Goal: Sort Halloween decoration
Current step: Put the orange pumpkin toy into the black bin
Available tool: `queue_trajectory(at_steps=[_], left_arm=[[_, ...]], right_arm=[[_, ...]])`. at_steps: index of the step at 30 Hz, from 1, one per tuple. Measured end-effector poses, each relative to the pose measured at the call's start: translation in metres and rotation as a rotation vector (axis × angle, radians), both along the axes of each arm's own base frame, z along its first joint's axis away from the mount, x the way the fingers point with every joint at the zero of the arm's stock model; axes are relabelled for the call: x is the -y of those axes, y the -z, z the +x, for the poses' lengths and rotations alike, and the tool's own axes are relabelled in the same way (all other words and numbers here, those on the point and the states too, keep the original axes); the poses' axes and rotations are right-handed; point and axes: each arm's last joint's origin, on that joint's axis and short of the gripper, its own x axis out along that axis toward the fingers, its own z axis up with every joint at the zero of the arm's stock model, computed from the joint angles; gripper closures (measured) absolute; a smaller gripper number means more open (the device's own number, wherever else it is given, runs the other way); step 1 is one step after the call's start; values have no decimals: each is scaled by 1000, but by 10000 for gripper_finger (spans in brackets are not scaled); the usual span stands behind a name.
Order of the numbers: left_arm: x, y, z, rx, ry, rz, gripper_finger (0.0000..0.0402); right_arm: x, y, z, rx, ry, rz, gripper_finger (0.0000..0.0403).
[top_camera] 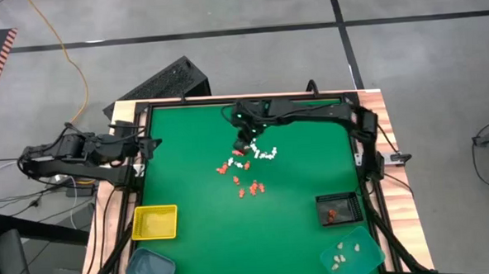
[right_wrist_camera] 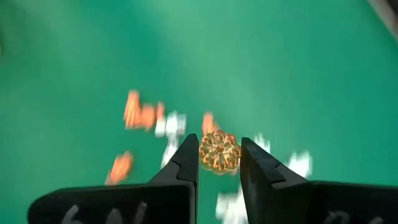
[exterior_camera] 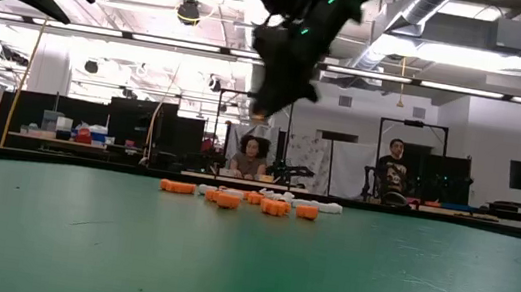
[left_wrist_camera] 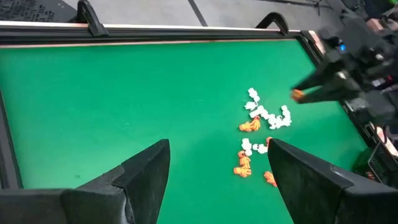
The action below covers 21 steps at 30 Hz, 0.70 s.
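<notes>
Above the middle of the green table [top_camera: 189, 197], toward its far side, your right gripper [right_wrist_camera: 219, 163] grips one orange trinket [right_wrist_camera: 219, 151] between its fingers, lifted over the scattered orange and white trinkets [top_camera: 244, 168]. Your left gripper [left_wrist_camera: 214, 177] waits at the table's left edge, fingers spread and holding nothing.

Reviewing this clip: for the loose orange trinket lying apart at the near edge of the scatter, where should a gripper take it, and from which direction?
Come straight down on the small orange trinket and pinch across its narrow width: it lies flat on the green mat, with clear space around it.
</notes>
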Motion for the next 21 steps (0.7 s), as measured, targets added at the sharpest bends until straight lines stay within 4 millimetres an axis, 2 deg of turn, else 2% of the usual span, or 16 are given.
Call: queue_trajectory(at_steps=[4, 9, 14, 21], left_arm=[[0, 0, 0, 5, 9, -18, 141], [1, 0, 0, 8, 16, -31, 141], [1, 0, 1, 7, 31, -42, 141], [1, 0, 1, 8, 31, -43, 141]], right_arm=[[-27, -11, -26, -175, -1, 80, 327], [-74, -25, -59, -350, -85, 110, 327], [-124, -37, -98, -360, -102, 161, 327], [-180, -44, -165, -366, 42, 282, 327]])
